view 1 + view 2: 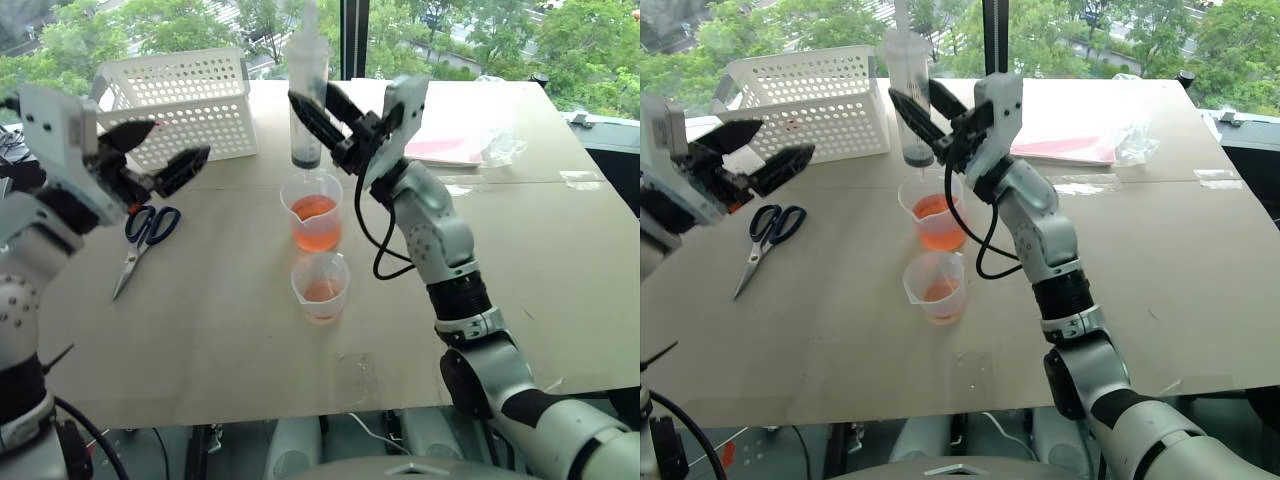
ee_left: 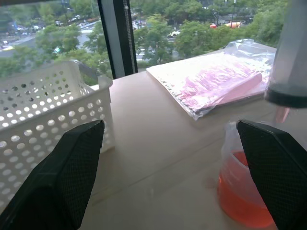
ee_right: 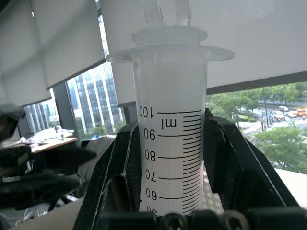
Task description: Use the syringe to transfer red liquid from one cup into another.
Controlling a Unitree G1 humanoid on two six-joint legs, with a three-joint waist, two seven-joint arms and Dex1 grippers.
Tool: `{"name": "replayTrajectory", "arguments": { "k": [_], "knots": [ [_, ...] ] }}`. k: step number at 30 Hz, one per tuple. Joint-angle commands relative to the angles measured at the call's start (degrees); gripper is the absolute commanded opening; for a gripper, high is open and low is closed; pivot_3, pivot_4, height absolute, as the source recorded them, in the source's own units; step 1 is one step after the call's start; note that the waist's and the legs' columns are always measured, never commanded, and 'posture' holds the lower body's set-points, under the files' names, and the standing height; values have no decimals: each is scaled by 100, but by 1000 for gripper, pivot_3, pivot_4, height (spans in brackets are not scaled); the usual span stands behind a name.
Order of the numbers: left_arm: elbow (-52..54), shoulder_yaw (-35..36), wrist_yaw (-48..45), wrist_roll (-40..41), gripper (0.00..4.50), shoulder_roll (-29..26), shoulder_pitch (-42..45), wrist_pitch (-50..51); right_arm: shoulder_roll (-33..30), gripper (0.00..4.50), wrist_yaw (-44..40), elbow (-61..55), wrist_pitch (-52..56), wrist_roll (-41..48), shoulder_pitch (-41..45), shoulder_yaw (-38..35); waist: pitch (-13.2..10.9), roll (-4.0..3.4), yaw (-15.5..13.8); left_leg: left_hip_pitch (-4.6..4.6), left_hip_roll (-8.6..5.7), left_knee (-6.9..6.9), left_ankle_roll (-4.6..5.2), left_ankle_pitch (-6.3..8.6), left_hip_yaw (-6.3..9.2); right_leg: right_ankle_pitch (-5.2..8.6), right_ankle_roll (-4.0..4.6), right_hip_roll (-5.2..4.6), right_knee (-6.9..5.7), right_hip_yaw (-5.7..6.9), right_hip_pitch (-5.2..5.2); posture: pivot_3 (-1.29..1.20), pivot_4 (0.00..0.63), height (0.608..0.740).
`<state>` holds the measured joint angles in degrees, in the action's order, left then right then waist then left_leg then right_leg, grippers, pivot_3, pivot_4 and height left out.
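From the head views: right gripper clamped on the large clear plastic syringe, held upright, black plunger tip low, nozzle just above the taller clear spouted beaker of orange-red liquid. Nearer, just beside it, stood the smaller clear cup, some red in the bottom. Left gripper hung wide open and empty, left of the beaker, above blue-handled scissors, near a white perforated basket.

From the left wrist: two black fingers spread wide, beaker and basket beyond, pink sheets in a clear sleeve far off.

From the right wrist: jaws pressed on the graduated barrel.
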<state>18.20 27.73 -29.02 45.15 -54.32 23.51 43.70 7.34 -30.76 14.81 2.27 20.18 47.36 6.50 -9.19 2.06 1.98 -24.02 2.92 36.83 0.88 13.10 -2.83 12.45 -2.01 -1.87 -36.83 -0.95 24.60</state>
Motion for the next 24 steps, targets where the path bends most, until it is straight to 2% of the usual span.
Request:
{"name": "replayTrajectory", "arguments": {
  "k": [1, 6, 12, 24],
  "knots": [
    [-133, -271, -262, 68, 4500, -244, 748, 44, 129, 1404, -135, 522, -808, -479, -120, 255, -6, -1, 18, 0, 0, -1, -3, -2, 3, 0, 0, 3, -3, 1, 0, 0, 150, 740],
    [-653, -797, -1068, -78, 4500, -476, 1469, -30, 142, 1404, -275, 985, -1145, -691, -106, 365, -12, 1, 52, 6, 6, -7, -13, -8, 2, 0, 1, 13, -12, -4, 3, 0, 150, 740],
    [-1465, -1578, -2016, -642, 4500, -575, 2109, -397, 185, 1404, -445, 1333, -1380, -776, -50, 396, -12, 2, 40, 8, 13, -8, -14, -9, 2, 1, 2, 23, -15, -6, 3, 0, 150, 740],
    [-2118, -2471, -2597, -1610, 4500, 49, 2854, -1005, 291, 1403, -898, 1338, -1363, -649, -5, 427, -13, 5, 31, 7, 14, -4, -14, -9, 4, 1, 2, 27, -20, -8, 4, 0, 150, 740]
  ]
}}
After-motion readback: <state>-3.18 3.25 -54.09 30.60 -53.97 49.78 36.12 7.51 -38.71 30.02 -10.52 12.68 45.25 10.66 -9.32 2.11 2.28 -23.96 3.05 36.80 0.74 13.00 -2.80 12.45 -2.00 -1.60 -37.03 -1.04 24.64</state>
